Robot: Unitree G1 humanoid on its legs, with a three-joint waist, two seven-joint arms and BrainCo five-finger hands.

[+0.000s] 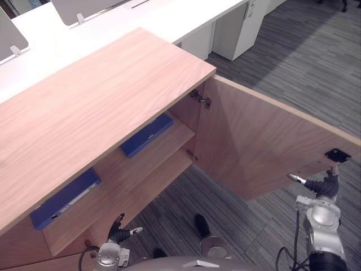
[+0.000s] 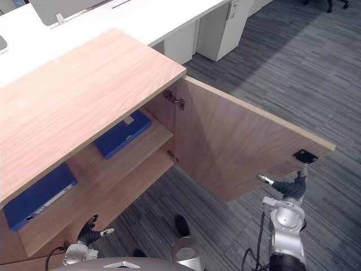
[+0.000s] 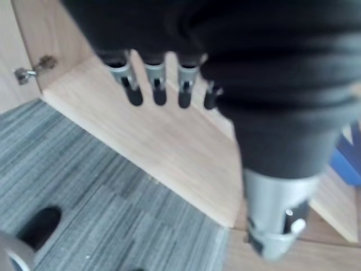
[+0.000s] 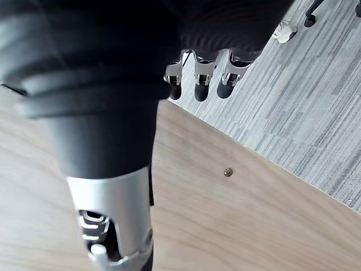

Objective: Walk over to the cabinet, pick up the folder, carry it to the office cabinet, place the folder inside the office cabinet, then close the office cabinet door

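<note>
The wooden office cabinet (image 1: 84, 107) stands with its door (image 1: 254, 141) swung wide open to the right. Two blue folders lie flat on its upper shelf, one near the hinge side (image 1: 146, 134) and one further left (image 1: 65, 197). My left hand (image 1: 120, 228) hangs low in front of the lower shelf (image 3: 169, 147), its fingers (image 3: 158, 84) straight and holding nothing. My right hand (image 1: 322, 186) is at the door's outer edge, just under a black catch (image 1: 337, 154). Its fingers (image 4: 201, 79) reach past the door panel (image 4: 254, 214) without gripping it.
White desks (image 1: 113, 28) with screens run behind the cabinet, and a white pedestal unit (image 1: 237, 28) stands at the back right. Grey striped carpet (image 1: 304, 62) spreads to the right of the door. An office chair's wheel (image 4: 310, 17) shows beyond the door.
</note>
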